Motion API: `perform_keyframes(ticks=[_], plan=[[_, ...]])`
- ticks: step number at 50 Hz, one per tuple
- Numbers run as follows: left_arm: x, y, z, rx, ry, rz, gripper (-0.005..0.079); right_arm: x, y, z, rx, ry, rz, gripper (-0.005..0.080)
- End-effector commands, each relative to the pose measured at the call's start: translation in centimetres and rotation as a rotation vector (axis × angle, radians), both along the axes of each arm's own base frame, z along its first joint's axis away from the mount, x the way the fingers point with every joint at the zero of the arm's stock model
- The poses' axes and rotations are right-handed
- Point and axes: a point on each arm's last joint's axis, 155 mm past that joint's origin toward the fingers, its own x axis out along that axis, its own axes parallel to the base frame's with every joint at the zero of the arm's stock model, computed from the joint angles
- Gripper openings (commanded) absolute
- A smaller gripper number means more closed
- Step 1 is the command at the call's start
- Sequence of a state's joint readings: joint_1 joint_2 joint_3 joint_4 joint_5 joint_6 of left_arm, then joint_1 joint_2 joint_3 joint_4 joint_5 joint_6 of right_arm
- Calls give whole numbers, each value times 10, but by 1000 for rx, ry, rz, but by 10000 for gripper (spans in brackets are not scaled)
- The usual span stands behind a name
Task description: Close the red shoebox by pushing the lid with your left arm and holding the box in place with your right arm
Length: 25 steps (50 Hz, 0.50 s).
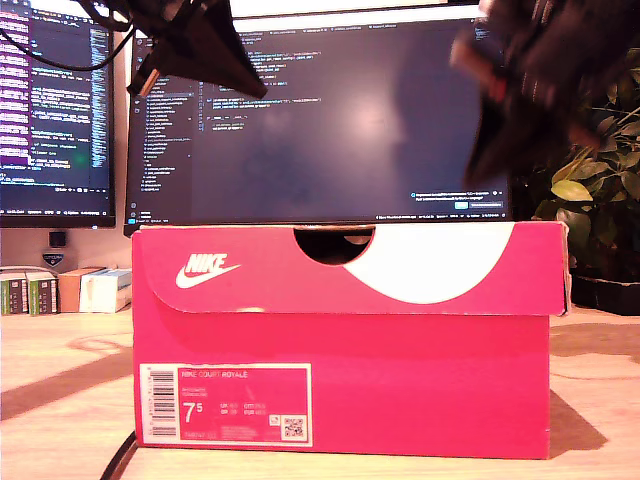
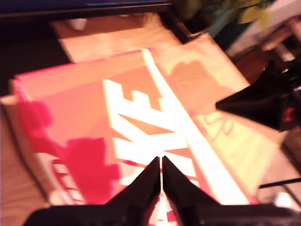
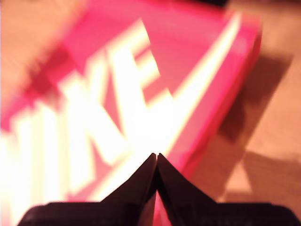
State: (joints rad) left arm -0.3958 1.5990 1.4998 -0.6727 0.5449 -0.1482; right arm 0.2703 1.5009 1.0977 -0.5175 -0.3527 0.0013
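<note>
Shoebox (image 1: 340,340) beneath two raised arms

blurred arm (image 1: 540,80), box label (image 1: 225,403) small print unreadable, monitor (image 1: 320,120) top cropped

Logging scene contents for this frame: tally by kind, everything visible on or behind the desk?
Red shoebox: 1
Monitors: 2
Grippers: 2, my first gripper and my second gripper, jaws shut on both
Potted plant: 1
Small boxes at the exterior view's left: count unclear, about 4
Total: about 10
</note>
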Motion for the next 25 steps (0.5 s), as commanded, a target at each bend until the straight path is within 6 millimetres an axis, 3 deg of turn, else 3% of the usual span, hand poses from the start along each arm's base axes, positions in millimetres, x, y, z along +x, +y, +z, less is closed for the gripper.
perform_keyframes(ticks=[1,13,20,25], plan=[[1,3,0,15,-24,1,-19,-3,4,-12,-15,27,19,-13],[4,9,-4,48,-31,24,-19,-4,0,-25,-73,39,25,-13],[4,12,-3,67,-54,20,-19,1,1,-16,-65,3,20,-13],[9,21,3,108,-108,50,-19,9,-10,-1,-101,-68,-21,-13]])
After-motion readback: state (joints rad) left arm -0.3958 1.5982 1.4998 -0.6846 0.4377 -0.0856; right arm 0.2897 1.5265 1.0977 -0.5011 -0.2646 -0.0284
